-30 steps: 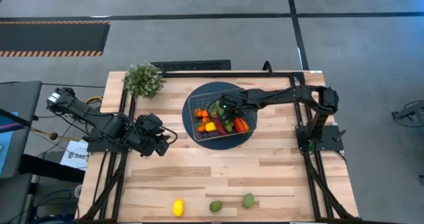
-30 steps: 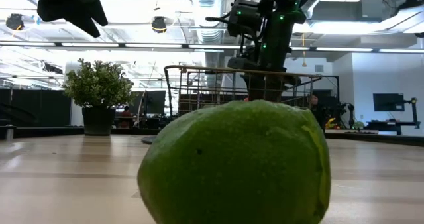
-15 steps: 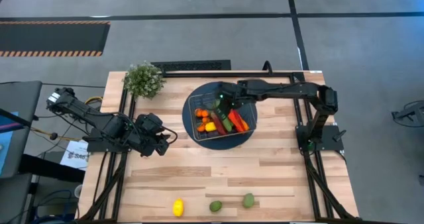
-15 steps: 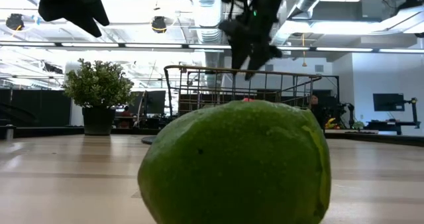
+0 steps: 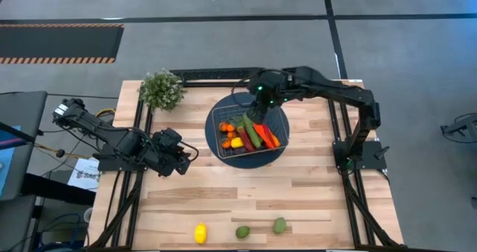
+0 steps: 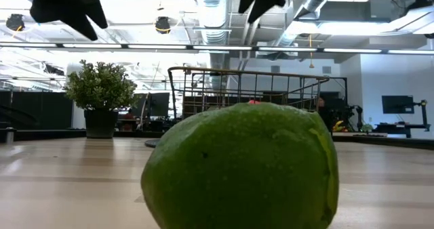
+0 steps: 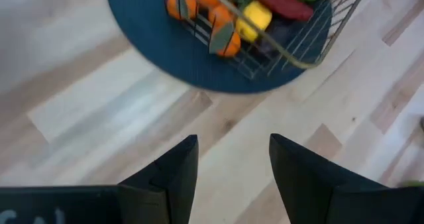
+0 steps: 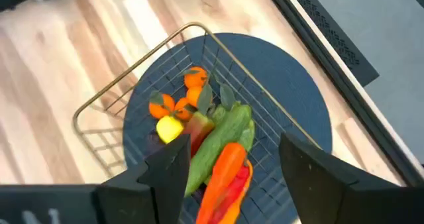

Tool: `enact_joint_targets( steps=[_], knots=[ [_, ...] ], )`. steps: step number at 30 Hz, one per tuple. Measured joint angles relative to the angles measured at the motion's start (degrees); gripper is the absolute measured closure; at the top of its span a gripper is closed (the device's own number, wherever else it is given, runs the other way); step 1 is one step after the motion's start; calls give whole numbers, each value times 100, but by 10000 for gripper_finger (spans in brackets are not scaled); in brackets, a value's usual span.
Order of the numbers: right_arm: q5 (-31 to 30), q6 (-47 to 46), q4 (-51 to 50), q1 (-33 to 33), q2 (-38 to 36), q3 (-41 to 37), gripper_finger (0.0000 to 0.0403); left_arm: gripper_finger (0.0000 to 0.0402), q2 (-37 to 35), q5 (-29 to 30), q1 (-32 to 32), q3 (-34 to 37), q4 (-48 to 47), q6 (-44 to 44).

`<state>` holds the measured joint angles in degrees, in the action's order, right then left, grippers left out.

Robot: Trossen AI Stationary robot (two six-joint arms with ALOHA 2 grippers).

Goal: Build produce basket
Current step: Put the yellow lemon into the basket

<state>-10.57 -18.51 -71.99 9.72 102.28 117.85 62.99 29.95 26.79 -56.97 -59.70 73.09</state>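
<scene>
Right pincer (image 5: 262, 95) hovering above far edge of basket (image 5: 220, 115), fingers apart, holding nothing. Basket sitting on blue disc (image 5: 281, 149) near far edge of counter (image 5: 313, 185), already carrying peppers, cucumber (image 8: 218, 146), tangerines. Left pincer (image 5: 186, 156) waiting near left edge, fingers apart. Lemon (image 5: 200, 232) and 2 limes (image 5: 242, 232) lying along near edge. Probably next: reaching down to near edge, closing gently on one round fruit, centred, avoiding rolling.
</scene>
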Motion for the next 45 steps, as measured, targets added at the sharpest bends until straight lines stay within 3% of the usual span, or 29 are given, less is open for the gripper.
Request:
enact_joint_targets(
  steps=[9, 16, 23, 30, 34, 38, 45],
  knots=[
    [-2, 147, -1486, 0, -2, 1087, 159, 230, 398, -815, 792, 168, 46, 1269],
    [-48, 363, -1788, 0, -2, 1305, 159, 230, 1171, -1364, 1659, 179, 265, 2078],
    [-48, 540, -1802, 59, -2, 1305, 159, 230, 2091, -2512, 2153, 179, 907, 4330],
    [-407, 978, -1802, 143, -2, 1305, 159, 229, 2691, -2120, 2308, 149, 2365, 5212],
    [-505, 1061, -1801, 170, -2, 1305, 159, 214, 2893, -1952, 2284, 146, 3099, 5027],
    [-505, 1060, -1803, 120, -2, 1305, 159, 189, 2908, -2202, 2249, 146, 3371, 5012],
    [-502, 1043, -1803, -54, -1, 1305, 159, 154, 2908, -2113, 2271, 146, 3882, 4973]
  ],
)
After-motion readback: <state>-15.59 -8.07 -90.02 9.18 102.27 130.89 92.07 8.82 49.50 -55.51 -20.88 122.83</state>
